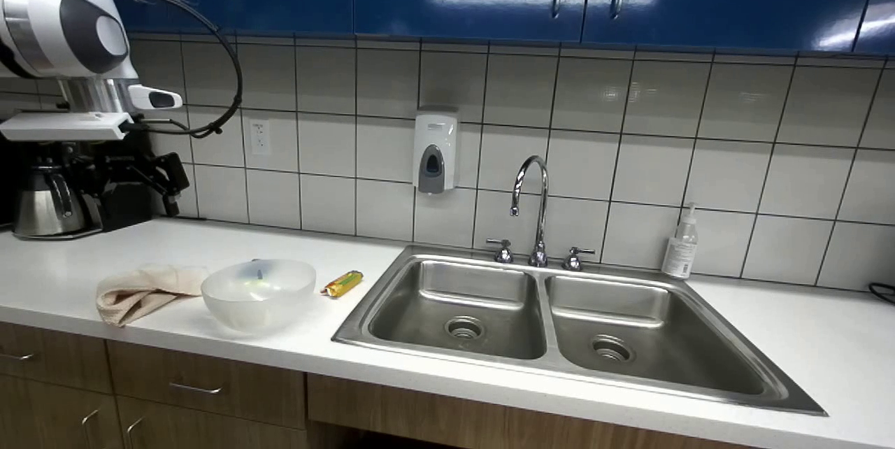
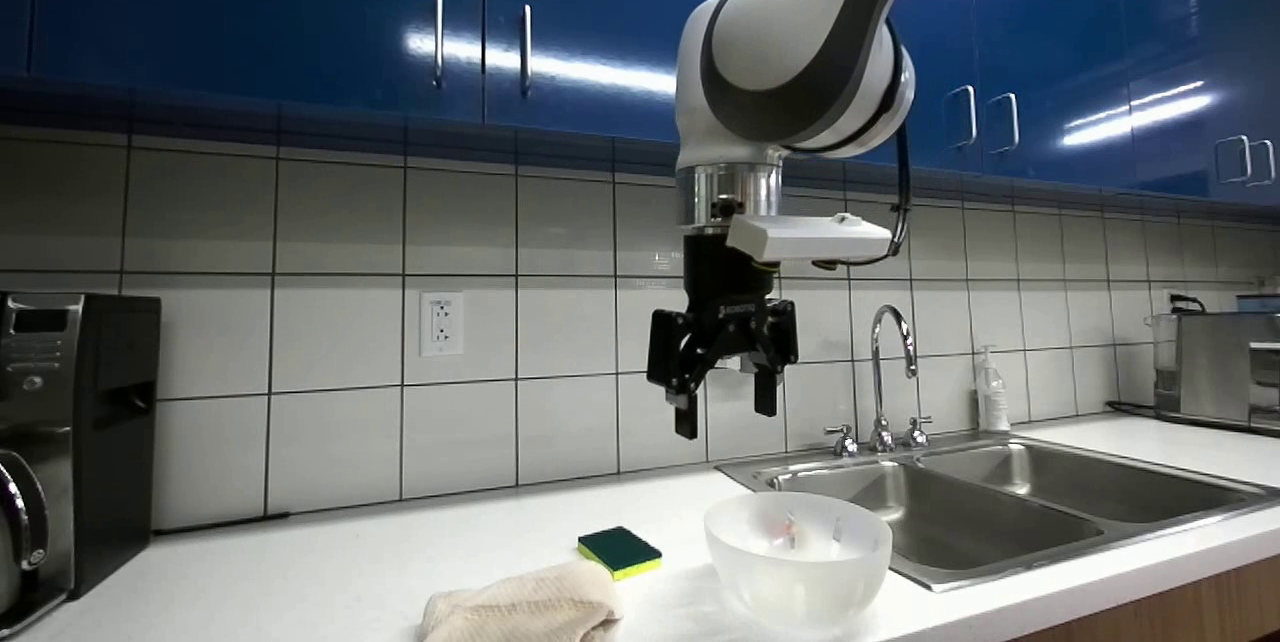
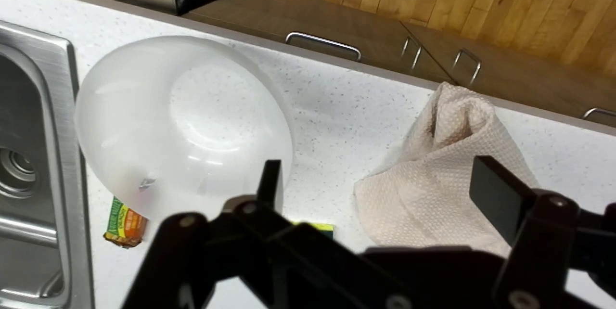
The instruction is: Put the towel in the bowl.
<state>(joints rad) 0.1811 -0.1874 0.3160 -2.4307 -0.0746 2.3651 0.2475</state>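
The beige textured towel lies crumpled on the white counter near its front edge. It also shows in an exterior view, cut off by the lower border, and in the wrist view. The frosted white bowl stands upright beside the towel, with a gap between them; it also shows in an exterior view and the wrist view. My gripper is open and empty, fingers pointing down, well above the counter. In the wrist view, the gripper has one finger over the towel, the other over the bowl's edge.
A green-and-yellow sponge lies behind the towel and bowl. A wrapped snack bar lies between the bowl and the double sink. A faucet rises behind the sink. A coffee maker stands at the counter's far end.
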